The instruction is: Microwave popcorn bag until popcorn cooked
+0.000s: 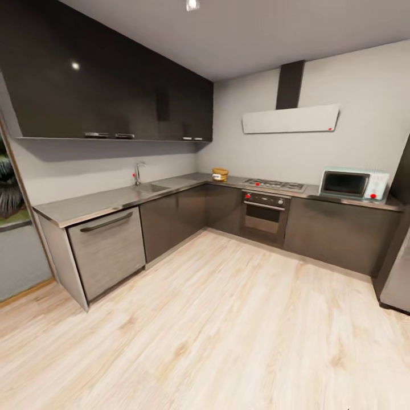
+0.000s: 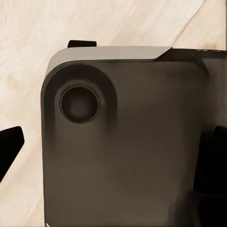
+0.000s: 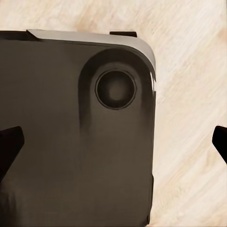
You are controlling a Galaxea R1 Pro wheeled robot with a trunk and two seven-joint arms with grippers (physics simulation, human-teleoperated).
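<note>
The popcorn bag (image 1: 220, 173) sat on the countertop (image 1: 114, 199) corner across the kitchen, the microwave (image 1: 353, 184) further right, well apart from my grippers, both spread wide, holding nothing.

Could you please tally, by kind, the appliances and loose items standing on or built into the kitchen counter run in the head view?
Microwave: 1
Gas hob: 1
Built-in oven: 1
Sink with faucet: 1
Dishwasher: 1
Popcorn bag: 1
Total: 6
</note>
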